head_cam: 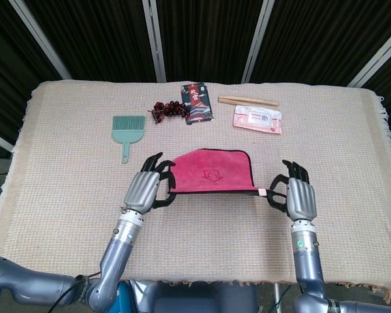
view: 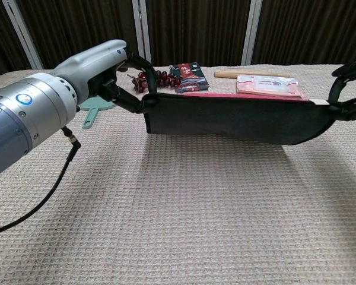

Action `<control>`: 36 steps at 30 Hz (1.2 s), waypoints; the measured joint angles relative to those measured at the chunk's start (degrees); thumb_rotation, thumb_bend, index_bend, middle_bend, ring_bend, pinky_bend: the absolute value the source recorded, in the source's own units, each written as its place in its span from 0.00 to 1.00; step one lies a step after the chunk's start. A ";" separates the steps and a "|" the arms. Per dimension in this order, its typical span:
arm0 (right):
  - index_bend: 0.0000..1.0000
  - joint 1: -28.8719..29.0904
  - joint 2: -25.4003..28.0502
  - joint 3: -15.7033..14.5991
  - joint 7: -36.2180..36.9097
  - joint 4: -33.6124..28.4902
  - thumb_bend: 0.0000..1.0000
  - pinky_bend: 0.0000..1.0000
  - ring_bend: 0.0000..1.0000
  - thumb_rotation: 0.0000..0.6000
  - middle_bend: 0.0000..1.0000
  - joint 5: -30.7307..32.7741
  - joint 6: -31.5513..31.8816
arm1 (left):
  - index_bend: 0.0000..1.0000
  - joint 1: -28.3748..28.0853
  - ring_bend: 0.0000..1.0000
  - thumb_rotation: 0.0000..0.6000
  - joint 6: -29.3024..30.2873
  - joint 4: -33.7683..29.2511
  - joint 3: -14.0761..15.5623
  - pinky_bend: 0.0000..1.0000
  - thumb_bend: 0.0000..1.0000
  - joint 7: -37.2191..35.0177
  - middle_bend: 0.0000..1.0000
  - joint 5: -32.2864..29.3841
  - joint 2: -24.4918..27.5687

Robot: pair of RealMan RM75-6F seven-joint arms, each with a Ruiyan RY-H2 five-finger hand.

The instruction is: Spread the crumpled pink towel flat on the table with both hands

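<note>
Pink towel (head_cam: pixel 212 173) is what we see stretched between the two arms over the middle of the table (head_cam: pixel 58 182), its near edge pulled taut and lifted off the surface, as the chest view shows. In that view its underside looks dark; from the head view the top face is pink with a dark trim, and the far part sags toward the table. We cannot tell whether the far edge touches the cloth covering.

Our left robot hand (head_cam: pixel 145 188) pinches the towel's near left corner, fingers curled around the edge. Our right robot hand (head_cam: pixel 298 197) pinches the near right corner at a small pale tag, with the remaining fingers spread upward.

Beyond the towel, toward the far edge of the table, we see a green brush (head_cam: pixel 127 130) on the left, then a cluster of dark red grapes (head_cam: pixel 167 110), a dark printed packet (head_cam: pixel 198 102) just beside it, a pair of thick wooden sticks (head_cam: pixel 247 100), and a pink packet (head_cam: pixel 257 120) just in front of them.
</note>
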 measured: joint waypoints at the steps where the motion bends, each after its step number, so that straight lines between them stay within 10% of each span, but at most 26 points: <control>1: 0.71 -0.32 -0.04 -0.27 -0.07 -0.31 0.53 0.00 0.00 1.00 0.14 -0.40 0.22 | 0.87 0.22 0.00 1.00 -0.04 -0.18 0.19 0.00 0.76 0.02 0.21 0.30 0.01; 36: 0.70 -7.76 -2.45 -5.61 -2.52 -1.44 0.53 0.00 0.00 1.00 0.14 -7.22 0.35 | 0.85 9.81 0.00 1.00 -3.83 -3.38 7.98 0.00 0.74 2.00 0.20 10.31 2.45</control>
